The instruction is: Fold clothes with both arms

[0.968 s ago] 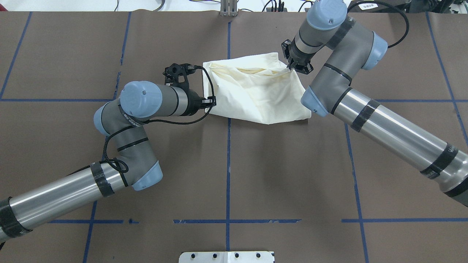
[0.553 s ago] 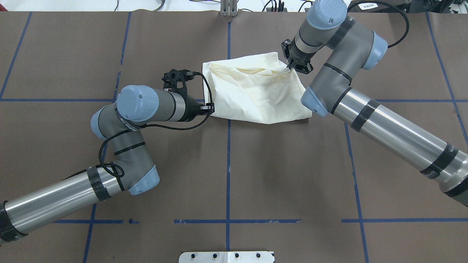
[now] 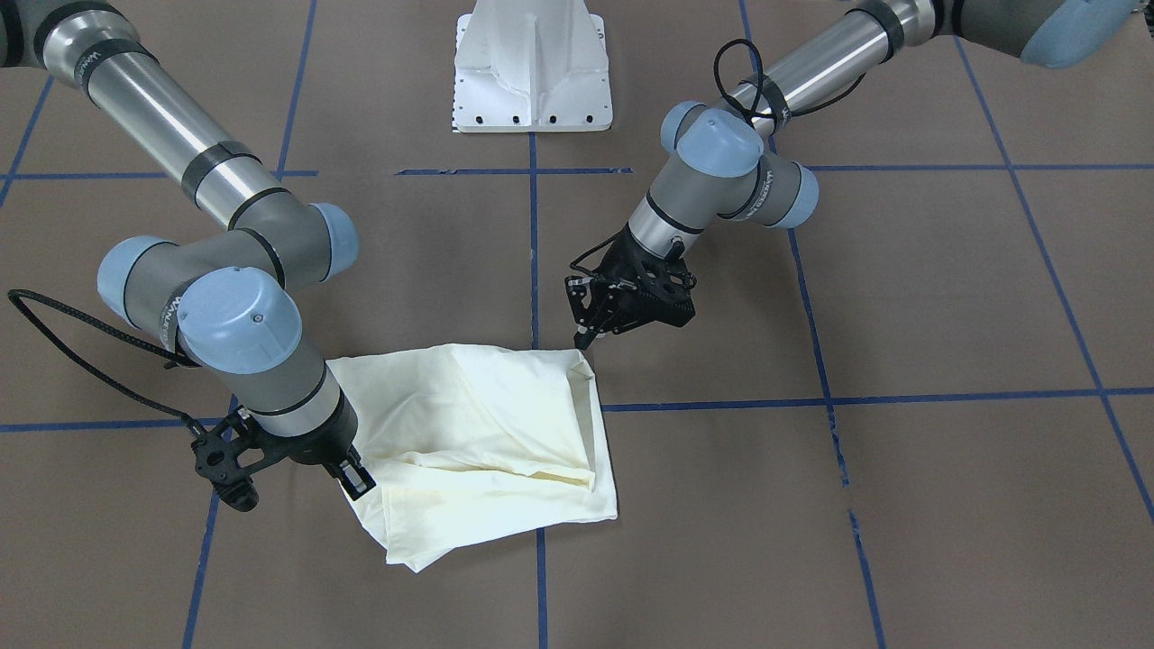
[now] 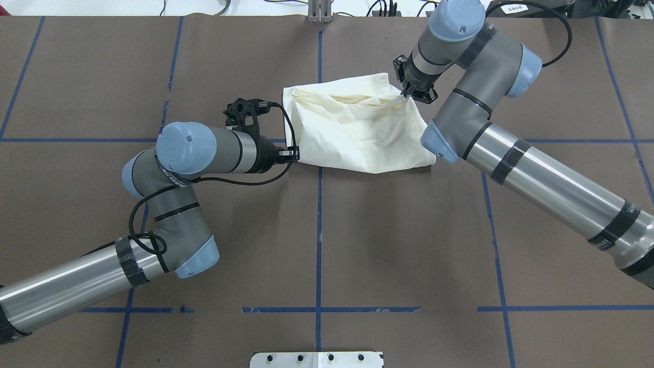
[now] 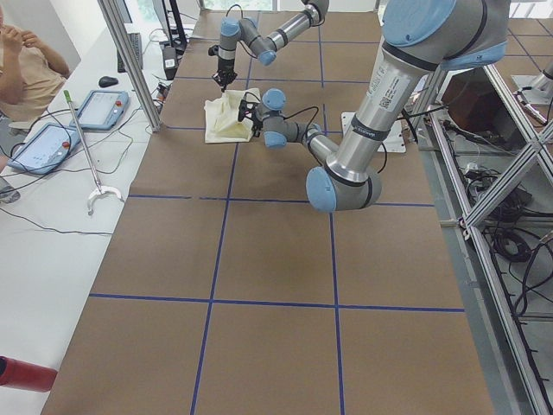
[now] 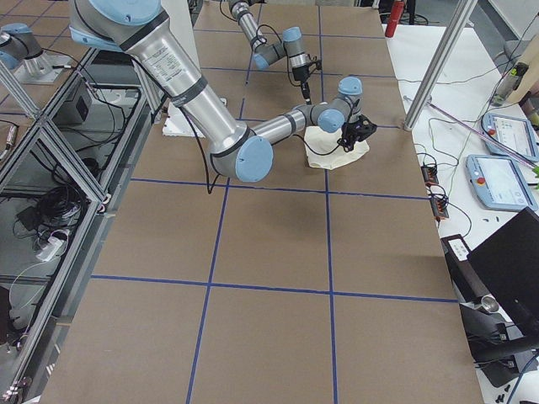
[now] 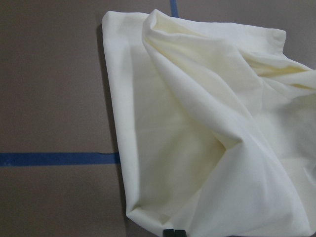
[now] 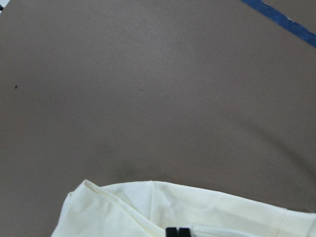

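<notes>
T-shirt point(image 4: 357, 128) lay bunched, plain side up. Left gripper point(image 4: 294, 152) shut and empty at near-left corner, right gripper point(image 4: 409, 93) pinched tight on far-right corner.

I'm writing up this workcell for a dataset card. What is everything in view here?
T-shirt: one, cream, loosely folded, on the table's far half near the centre line.
table cover: one, brown, over the table.
tape lines: several, blue, a grid on the cover.
pedestal: one, white, at the robot's edge of the table.
tablets: two, grey with blue screens, on the white bench beyond the table.
person: one, beige top, seated by the tablets.
arms: two, silver-grey with light blue caps, left arm and right arm reaching in from opposite sides.
left gripper: one, black, shut, at the T-shirt's corner.
right gripper: one, black, shut on the T-shirt's opposite edge.
</notes>
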`<action>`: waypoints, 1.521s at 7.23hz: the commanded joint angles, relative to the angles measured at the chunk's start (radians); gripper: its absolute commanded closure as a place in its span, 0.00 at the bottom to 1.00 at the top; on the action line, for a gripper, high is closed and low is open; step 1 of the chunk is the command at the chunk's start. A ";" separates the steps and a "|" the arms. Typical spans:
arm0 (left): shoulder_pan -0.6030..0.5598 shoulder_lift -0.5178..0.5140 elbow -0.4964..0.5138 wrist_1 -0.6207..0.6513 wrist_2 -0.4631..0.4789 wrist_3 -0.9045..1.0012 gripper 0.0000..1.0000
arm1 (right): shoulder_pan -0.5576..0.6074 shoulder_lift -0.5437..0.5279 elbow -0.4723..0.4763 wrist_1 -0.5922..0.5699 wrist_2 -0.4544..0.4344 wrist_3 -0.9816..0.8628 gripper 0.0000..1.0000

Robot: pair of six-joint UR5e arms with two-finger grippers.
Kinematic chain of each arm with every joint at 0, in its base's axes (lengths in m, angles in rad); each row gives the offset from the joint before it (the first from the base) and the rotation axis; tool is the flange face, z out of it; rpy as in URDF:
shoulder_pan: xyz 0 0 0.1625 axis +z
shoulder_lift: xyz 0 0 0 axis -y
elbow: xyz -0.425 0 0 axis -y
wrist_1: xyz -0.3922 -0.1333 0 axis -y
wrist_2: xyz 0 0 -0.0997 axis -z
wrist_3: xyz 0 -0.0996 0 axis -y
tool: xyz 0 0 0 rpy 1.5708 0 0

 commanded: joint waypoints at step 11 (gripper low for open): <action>0.023 0.038 0.005 -0.196 0.100 0.614 0.60 | 0.002 0.002 0.008 0.000 0.000 0.002 1.00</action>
